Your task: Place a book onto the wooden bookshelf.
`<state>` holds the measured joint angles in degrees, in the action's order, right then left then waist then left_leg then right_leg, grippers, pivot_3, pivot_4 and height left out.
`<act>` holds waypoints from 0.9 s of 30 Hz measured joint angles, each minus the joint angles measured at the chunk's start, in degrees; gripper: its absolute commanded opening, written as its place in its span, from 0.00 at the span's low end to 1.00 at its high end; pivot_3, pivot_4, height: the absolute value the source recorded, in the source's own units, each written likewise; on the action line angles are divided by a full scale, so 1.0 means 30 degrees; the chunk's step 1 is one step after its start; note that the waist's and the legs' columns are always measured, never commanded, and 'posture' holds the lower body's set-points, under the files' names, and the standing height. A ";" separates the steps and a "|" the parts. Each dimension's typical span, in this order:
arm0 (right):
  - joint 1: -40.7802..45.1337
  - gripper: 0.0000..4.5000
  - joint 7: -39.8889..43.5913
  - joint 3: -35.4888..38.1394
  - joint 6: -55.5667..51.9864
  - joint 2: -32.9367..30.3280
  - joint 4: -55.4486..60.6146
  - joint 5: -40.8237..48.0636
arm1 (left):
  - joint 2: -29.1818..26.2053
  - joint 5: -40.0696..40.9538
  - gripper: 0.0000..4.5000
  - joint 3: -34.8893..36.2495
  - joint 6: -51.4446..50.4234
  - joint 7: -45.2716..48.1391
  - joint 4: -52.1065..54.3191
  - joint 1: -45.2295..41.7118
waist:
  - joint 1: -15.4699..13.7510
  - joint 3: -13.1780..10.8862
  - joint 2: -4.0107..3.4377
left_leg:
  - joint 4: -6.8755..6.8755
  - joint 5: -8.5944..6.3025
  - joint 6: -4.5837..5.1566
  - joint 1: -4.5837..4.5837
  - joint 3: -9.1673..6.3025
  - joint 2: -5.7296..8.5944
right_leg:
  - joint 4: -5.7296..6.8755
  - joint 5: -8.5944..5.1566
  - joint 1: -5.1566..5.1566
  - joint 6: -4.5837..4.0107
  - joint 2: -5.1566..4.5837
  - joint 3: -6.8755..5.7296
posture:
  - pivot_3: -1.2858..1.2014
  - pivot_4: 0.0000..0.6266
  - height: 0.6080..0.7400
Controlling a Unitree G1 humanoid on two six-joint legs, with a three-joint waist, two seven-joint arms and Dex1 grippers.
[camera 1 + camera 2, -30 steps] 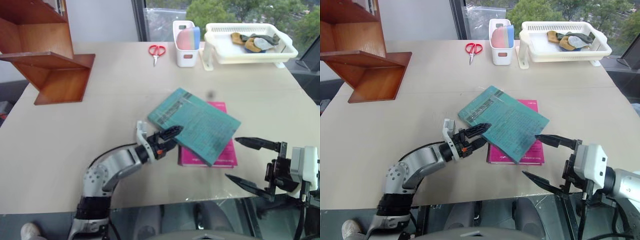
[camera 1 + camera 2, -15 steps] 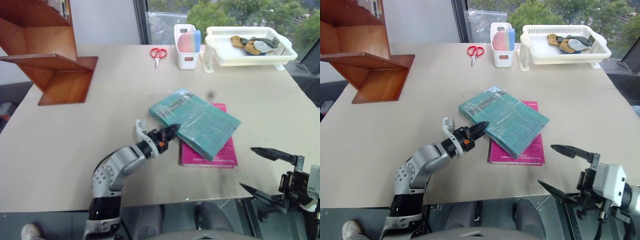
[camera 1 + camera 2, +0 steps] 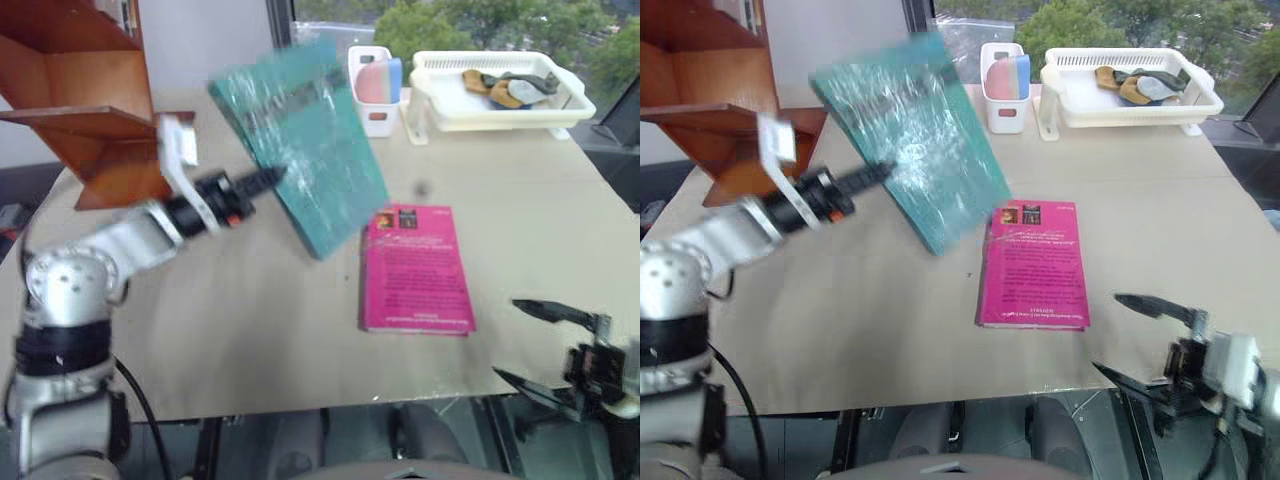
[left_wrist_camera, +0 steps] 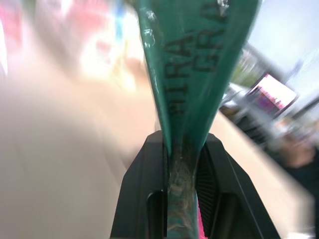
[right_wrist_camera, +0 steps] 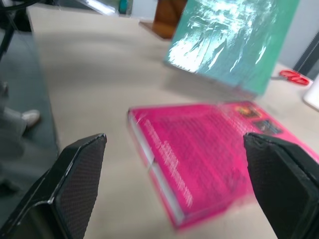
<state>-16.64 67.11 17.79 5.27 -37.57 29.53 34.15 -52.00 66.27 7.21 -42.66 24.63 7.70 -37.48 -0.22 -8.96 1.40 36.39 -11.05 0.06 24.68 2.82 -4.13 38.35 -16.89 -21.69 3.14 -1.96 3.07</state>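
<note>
The robot's left fingers [image 3: 262,181] are clamping one edge of the green book [image 3: 300,140], holding it tilted above the table [image 3: 250,300] near the wooden bookshelf [image 3: 100,120], where it risks slipping, while its right fingers [image 3: 545,345] are hanging apart, empty.

Two books: teal book [image 3: 300,140], pink book [image 3: 415,268]. One wooden bookshelf [image 3: 90,110], one white basket [image 3: 500,105], one white caddy [image 3: 372,90].
</note>
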 measured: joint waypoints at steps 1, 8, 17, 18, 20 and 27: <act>0.0796 1.00 -0.0356 -0.0425 -0.0363 -0.0112 0.0366 -0.0035 | -0.0878 -0.2332 0.16 -0.0841 0.1868 0.1641 0.0000 -0.0616 | 0.0031 0.0002 0.0000 | -0.0022 0.0000 -0.0003 -0.0006 -0.0003 0.0001 | -0.0019 -0.0001 0.0001 -0.0002 0.0004 -0.0002 | 0.52 0.24 1.00; 0.6023 1.00 -0.2665 -0.2504 -0.2236 0.0600 -0.0418 -0.0031 | -0.5887 -2.1840 0.16 -0.7644 2.0228 0.9387 -1.0515 -0.8610 | -0.0223 -0.0035 0.0004 | -0.0215 0.0036 -0.0061 0.0111 -0.0003 -0.0011 | -0.0159 0.0018 -0.0117 0.0049 0.0059 -0.0012 | 0.52 0.24 1.00; 1.2469 1.00 -0.5508 -0.4835 -0.5054 0.2206 -0.0251 0.0995 | -0.6141 -3.1584 0.16 -1.0705 2.5391 1.1480 -2.1682 -1.7748 | -0.0096 -0.0169 0.0128 | -0.0071 0.0026 -0.0049 0.0454 -0.0025 -0.0038 | -0.0086 0.0015 -0.0410 0.0082 0.0055 -0.0054 | 0.52 0.24 1.00; 1.2881 1.00 -0.5619 -0.4980 -0.5135 0.2361 -0.0289 0.0995 | -0.6151 -3.1898 0.16 -1.0727 2.5269 1.1499 -2.2013 -1.7899 | 0.0022 -0.0208 0.0137 | -0.0062 -0.0001 -0.0001 0.0456 -0.0023 -0.0044 | -0.0071 0.0017 -0.0415 0.0085 0.0058 -0.0050 | 0.52 0.24 1.00; 1.4716 1.00 -0.6143 -0.5410 -0.5454 0.3001 -0.0845 0.0933 | -0.6218 -3.2712 0.16 -1.0810 2.5005 1.1790 -2.2962 -1.8215 | 0.0202 -0.0250 0.0153 | -0.0027 -0.0006 0.0008 0.0459 -0.0018 -0.0041 | -0.0014 0.0017 -0.0432 0.0086 0.0049 -0.0043 | 0.52 0.24 1.00; 1.7069 1.00 -0.6838 -0.5692 -0.5664 0.4352 -0.2987 0.0379 | -0.6241 -3.2599 0.16 -1.0103 2.3803 1.3860 -2.3293 -1.7977 | 0.0155 -0.0264 0.0165 | 0.0042 -0.0005 0.0010 0.0476 -0.0013 -0.0044 | 0.0154 0.0008 -0.0487 0.0085 0.0035 -0.0042 | 0.52 0.24 1.00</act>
<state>34.57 46.60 0.71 -11.73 -24.51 20.56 35.29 -70.73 -31.53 -23.10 28.75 66.21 -62.18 -91.41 0.24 -9.75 1.90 36.51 -11.06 0.10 26.11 2.78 -4.26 38.81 -16.86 -23.15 3.40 -1.86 2.94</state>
